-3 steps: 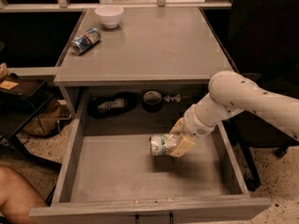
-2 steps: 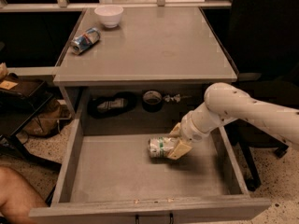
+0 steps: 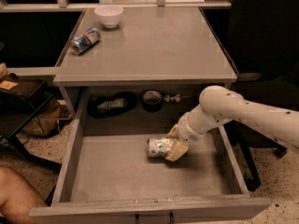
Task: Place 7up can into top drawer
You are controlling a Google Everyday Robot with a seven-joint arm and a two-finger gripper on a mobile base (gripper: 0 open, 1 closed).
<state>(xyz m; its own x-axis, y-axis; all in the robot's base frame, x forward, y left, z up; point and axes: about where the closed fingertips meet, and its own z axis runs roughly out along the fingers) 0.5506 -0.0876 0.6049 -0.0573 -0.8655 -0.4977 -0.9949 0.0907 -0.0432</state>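
as hand [image 3: 174, 142] grips 7up can [image 3: 157, 147], it seemingly rests in top drawer [image 3: 70, 168].

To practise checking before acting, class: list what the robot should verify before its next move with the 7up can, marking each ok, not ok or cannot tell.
1. 7up can inside the top drawer: ok, on its side, right of middle.
2. Gripper at the can's right end, jaws shut on it: ok.
3. Can resting on the drawer floor: cannot tell.
4. Drawer pulled out far enough: ok.
5. Blue-and-silver can and bowl on the tabletop, away from the gripper: ok.
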